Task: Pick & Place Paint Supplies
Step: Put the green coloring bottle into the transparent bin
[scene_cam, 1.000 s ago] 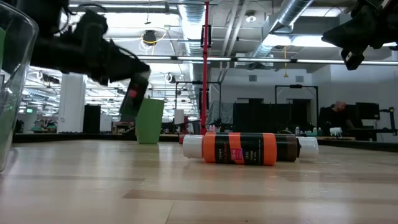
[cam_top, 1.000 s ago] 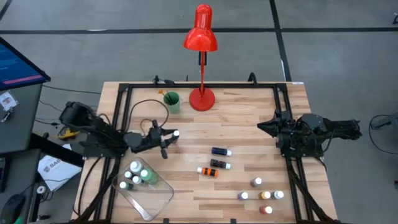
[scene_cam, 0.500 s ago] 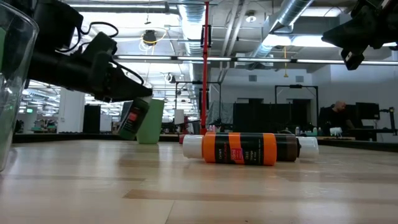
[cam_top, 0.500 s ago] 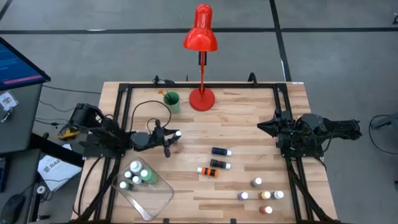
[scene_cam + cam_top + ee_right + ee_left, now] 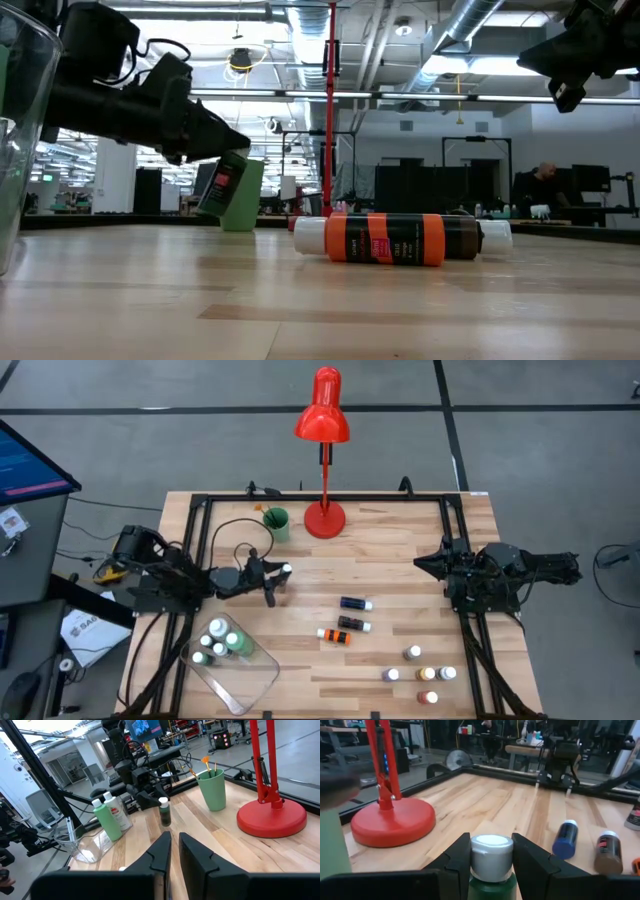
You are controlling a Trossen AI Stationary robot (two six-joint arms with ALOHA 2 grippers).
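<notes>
My left gripper is over the table's left half, shut on a small dark green paint bottle with a white cap, which also shows in the low view and in the right wrist view. My right gripper waits at the table's right side with its fingers together, touching nothing. Blue, brown and orange bottles lie on their sides mid-table. Several small bottles stand near the right front. My left gripper pinches the bottle at its top, one finger on each side of the white cap and neck. The fingers come slanting from the table's left. The bottle is lifted clear and hangs tilted below them, body down.
A clear plastic tray at the left front holds a larger green bottle and white-capped bottles. The green cup with brushes and the red lamp's base stand at the far edge. A black frame borders the table.
My left gripper has carried the green bottle a little toward the table's far and right side, away from the tray. The bottle, which hung tilted a second ago, now hangs lower. The right arm has kept still.
</notes>
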